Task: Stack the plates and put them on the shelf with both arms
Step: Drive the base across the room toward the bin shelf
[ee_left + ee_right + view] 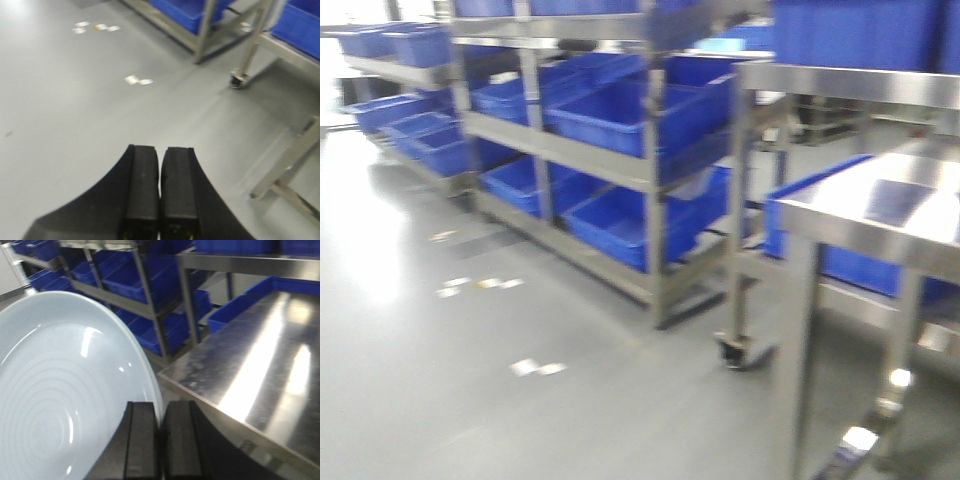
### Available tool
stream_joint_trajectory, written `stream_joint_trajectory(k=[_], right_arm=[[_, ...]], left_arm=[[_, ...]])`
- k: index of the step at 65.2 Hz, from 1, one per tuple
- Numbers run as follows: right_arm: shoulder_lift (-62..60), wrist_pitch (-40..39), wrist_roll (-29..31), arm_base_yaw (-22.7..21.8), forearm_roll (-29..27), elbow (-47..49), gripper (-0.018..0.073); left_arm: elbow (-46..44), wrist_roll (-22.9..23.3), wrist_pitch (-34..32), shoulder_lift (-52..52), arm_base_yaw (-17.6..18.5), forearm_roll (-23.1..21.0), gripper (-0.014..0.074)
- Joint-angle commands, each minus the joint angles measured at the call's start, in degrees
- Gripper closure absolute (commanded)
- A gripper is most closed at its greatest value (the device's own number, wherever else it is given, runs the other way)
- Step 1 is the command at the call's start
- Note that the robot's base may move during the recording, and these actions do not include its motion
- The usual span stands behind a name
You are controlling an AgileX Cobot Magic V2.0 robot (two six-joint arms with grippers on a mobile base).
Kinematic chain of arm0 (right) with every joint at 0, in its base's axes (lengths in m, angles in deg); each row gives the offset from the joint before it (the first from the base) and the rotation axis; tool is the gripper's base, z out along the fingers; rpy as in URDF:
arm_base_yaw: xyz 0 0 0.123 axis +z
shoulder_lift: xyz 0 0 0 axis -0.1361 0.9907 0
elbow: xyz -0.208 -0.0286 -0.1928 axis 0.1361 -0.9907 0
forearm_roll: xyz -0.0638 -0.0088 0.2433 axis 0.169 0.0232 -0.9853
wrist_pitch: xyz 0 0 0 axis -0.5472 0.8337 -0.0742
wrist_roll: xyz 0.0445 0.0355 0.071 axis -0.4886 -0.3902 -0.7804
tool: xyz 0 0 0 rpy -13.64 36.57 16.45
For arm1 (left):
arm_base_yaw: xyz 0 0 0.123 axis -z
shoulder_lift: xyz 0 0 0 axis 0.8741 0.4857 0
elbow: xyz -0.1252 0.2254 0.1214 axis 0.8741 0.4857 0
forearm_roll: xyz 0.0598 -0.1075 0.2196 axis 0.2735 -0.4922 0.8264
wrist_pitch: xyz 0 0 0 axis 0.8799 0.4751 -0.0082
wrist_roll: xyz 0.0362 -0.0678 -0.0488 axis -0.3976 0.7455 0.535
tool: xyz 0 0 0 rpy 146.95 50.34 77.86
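A large pale bluish-white plate, glossy with faint rings, fills the left of the right wrist view and stands on edge. My right gripper is shut on its rim, one finger on each face. To the right of the plate lies the shiny top of a steel shelf unit, also seen at the right of the front view as the steel shelf unit. My left gripper is shut with nothing in it, hanging over bare grey floor. Neither gripper shows in the front view.
Steel racks holding several blue bins stand along the back. A castor wheel and steel legs are on the floor ahead of the left gripper. White tape marks dot the grey floor.
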Motion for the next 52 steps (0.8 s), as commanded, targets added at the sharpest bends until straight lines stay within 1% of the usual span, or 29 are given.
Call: stream_joint_trajectory(k=[1,52], right_arm=[[0.4,-5.8,0.1,-0.4,0.4,1.6,0.0502],[0.4,-5.8,0.1,-0.4,0.4,1.6,0.0502]], left_arm=[[-1.7,0.2,-4.2,0.0,0.4,0.0,0.0500],[-1.7,0.2,-4.2,0.0,0.4,0.0,0.0500]])
